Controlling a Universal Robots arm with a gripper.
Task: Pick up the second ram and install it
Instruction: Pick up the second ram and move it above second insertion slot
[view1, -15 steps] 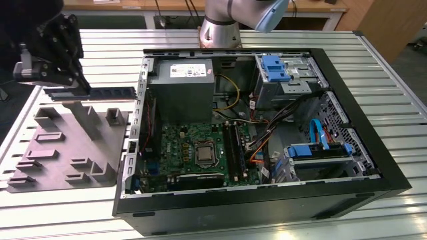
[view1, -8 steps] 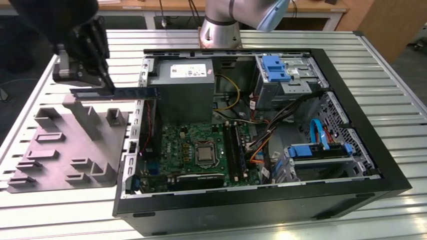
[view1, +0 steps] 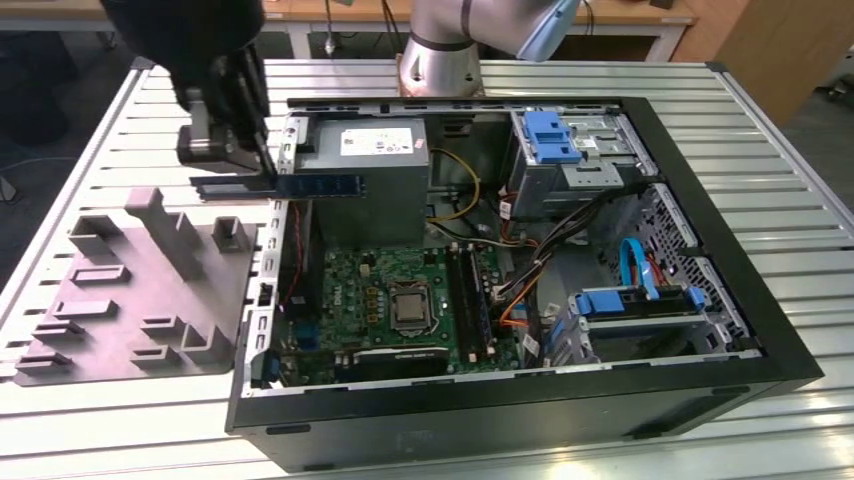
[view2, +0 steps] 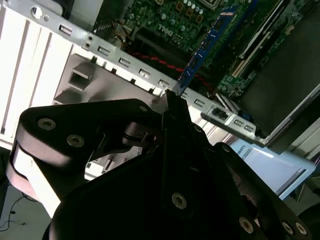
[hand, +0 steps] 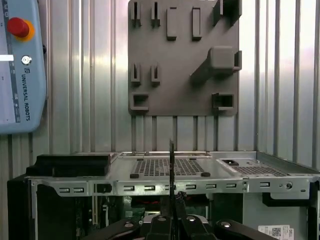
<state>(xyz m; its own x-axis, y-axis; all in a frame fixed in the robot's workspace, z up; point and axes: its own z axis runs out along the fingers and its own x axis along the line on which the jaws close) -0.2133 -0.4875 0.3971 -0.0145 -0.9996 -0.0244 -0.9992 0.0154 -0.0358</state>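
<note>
closest in, my pincer (view2: 169, 100) is clamped narrow near the middle of the second ram (view2: 202, 50), which juts out on both sides of my fingertips. in the exterior view it hangs level over the case wall (view1: 283, 240), seemingly crosswise to the motherboard slots (view1: 467, 300) lower down, well apart.

- You are seeing the computer case (view1: 534, 410) sitting on the table (view1: 747, 110), with the tray (view1: 134, 300) lying just beside it at the exterior view's left.
- The gripper (view1: 264, 178) is holding the memory stick (view1: 324, 186) above the case wall nearest the tray.
- The motherboard (view1: 387, 290) is lying inside the case.
</note>
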